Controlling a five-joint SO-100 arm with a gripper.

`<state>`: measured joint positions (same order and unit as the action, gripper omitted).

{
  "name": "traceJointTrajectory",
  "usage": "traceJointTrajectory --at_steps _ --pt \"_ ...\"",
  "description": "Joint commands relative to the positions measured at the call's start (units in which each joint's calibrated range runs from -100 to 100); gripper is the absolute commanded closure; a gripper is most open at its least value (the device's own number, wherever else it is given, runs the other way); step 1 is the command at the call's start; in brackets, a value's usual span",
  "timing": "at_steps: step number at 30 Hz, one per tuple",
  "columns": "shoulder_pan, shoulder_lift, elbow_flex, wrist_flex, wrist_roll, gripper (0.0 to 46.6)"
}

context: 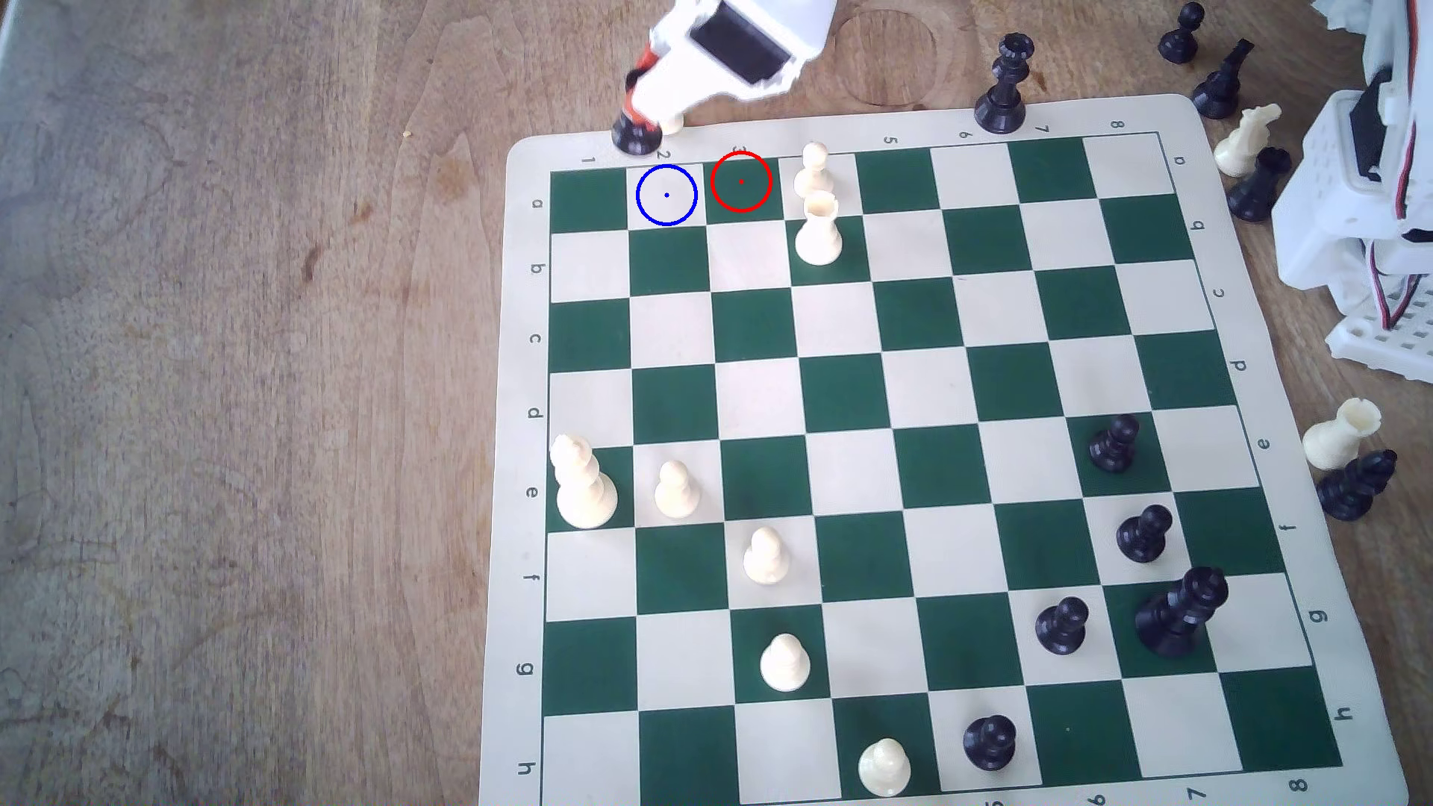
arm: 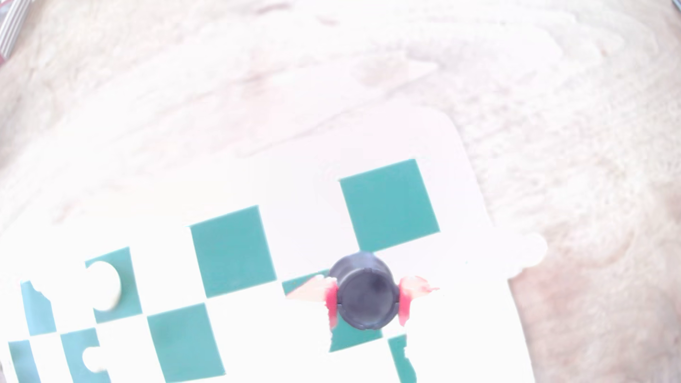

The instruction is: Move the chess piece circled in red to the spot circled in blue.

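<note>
The chess piece, a black rook (context: 636, 138), is held between my gripper's (context: 640, 124) red-padded fingers (arm: 331, 300). In the exterior view it sits over the board's far cream border by the "2" label, just beyond the spot. From above, the wrist view shows its round notched top (arm: 365, 296) with my part-open gripper (arm: 365, 299) holding it on both sides. The spot (context: 666, 194), a cream square with a blue ring and centre dot, is bare. To its right in the exterior view, the red-ringed green square (context: 741, 182) is bare too. I cannot tell how high the rook hangs.
A cream pawn (context: 814, 167) and a cream rook (context: 818, 232) stand just right of the red ring. A black queen (context: 1006, 85) stands at the board's far edge. Captured pieces (context: 1252, 155) and the white arm base (context: 1365, 194) crowd the exterior view's right. Bare wood lies left.
</note>
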<state>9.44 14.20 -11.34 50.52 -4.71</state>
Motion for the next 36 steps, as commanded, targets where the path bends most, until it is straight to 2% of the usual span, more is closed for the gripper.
traceJointTrajectory --at_steps 1,14,36 --pt "0.2 0.1 -3.8 -1.0 0.5 46.4" --pt "3.0 5.7 -1.4 -4.4 2.7 46.4" --pt "2.9 8.5 0.7 -7.8 2.6 46.4"
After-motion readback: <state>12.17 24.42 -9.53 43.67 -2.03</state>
